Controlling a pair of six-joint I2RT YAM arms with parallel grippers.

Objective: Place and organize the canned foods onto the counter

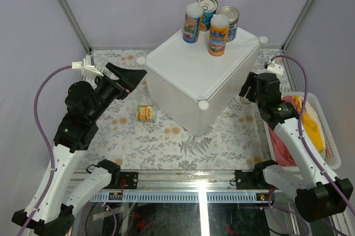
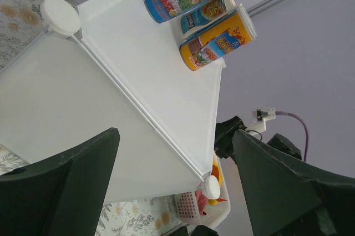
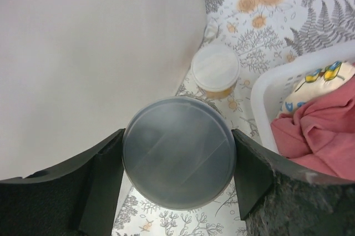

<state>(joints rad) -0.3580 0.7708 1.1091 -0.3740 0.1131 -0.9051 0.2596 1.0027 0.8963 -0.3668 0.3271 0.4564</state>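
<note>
The counter [image 1: 194, 75] is a white cube in the middle of the table. Several tins stand on its far corner: a blue white-lidded one [image 1: 192, 23], two silver-topped ones [image 1: 207, 9] and an orange one [image 1: 218, 35]. A small yellow tin [image 1: 146, 113] lies on the table left of the counter. My left gripper [image 1: 132, 78] is open and empty, level with the counter's left corner [image 2: 138, 80]. My right gripper [image 3: 178, 161] is shut on a grey-lidded tin [image 3: 178, 158] beside the counter's right wall. A white-lidded orange tin [image 3: 215, 70] stands just beyond it.
A white slatted basket [image 1: 328, 136] with pink and yellow cloths stands at the right, close to my right arm; its rim [image 3: 266, 94] is near the held tin. The table has a floral cover. Grey walls enclose the back and sides.
</note>
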